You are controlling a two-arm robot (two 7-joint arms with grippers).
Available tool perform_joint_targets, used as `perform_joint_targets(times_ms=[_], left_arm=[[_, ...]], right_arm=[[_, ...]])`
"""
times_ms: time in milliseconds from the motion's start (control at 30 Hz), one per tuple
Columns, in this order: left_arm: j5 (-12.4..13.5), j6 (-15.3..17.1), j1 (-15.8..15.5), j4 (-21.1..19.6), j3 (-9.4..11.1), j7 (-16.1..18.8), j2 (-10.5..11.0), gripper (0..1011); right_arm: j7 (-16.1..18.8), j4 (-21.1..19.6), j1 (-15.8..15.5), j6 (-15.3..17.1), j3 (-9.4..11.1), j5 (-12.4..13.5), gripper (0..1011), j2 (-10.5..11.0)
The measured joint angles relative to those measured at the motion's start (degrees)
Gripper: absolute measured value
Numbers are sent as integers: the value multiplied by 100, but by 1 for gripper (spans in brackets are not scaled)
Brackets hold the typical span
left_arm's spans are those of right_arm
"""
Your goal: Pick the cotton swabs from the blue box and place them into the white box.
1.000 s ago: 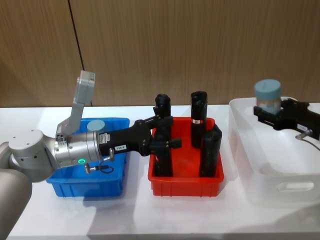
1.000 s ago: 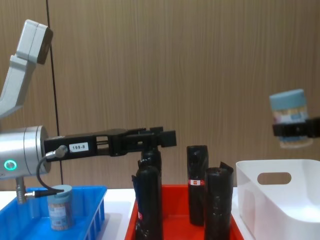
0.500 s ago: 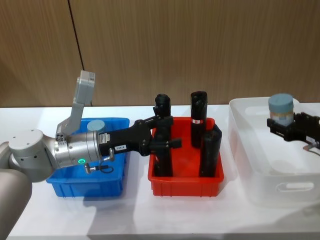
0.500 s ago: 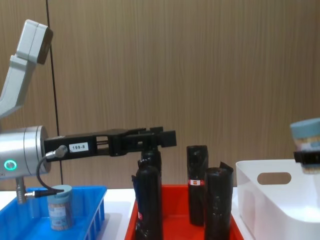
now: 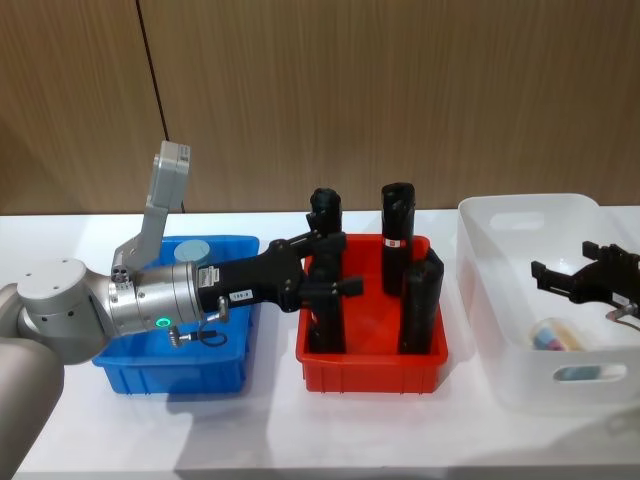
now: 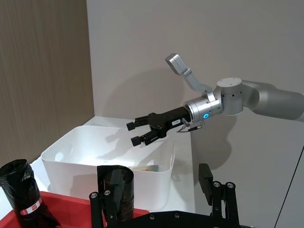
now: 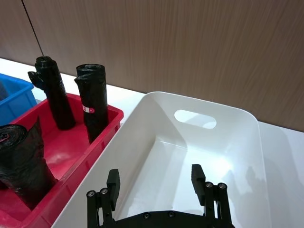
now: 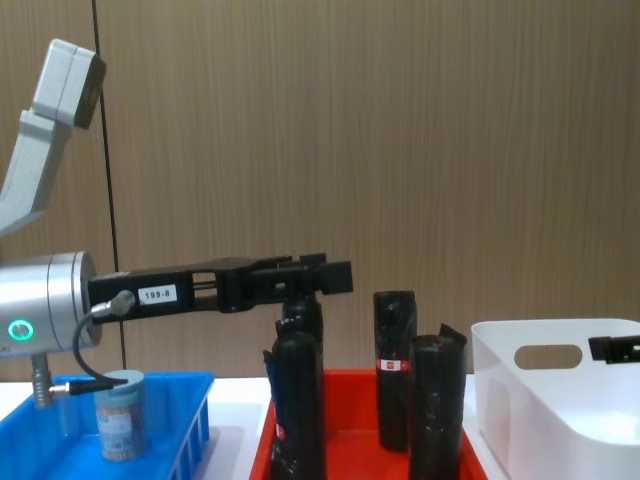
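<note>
White tabletop (image 5: 300,430) and wood panelling (image 5: 400,90) are shown in the head view. One tub of cotton swabs (image 5: 193,250) is seen upright in the blue box (image 5: 170,378), and a second tub (image 5: 550,335) is seen lying on its side on the floor of the white box (image 5: 530,385). The right gripper (image 5: 566,260) is held over the white box, clear of that tub, with its fingers spread and empty. The left gripper (image 5: 335,263) is extended over the red tray (image 5: 370,375), beside the black rolls (image 5: 397,240).

In the chest view, the tub of cotton swabs (image 8: 120,420) is shown standing inside the blue box (image 8: 195,430).

In the left wrist view, the left gripper's fingers (image 6: 105,209) are seen spread, with nothing between them.

In the right wrist view, spread fingers (image 7: 113,183) are seen over the white box (image 7: 156,102).
</note>
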Motion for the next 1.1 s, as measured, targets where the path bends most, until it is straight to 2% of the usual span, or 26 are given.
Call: perform_joint_targets(times_ms=[100,467,667,1100], left_arm=[[0,0,0,0,0,0,0,1004],[2,0,2,-1,0,6,1,1004],[37,0,42,-64,6,128,4,1004],[305,8,329,-559,58,1012,30,1004]], right_arm=[[6,-1,-22,-10,-7,-4,999,5],[30,-29,-58,-29,-17,-5,1002,11],[-26,-113,-137,-113,-17,-20,1001,-12],[-578,-838,-798,-803,-15,-126,1001,-224]])
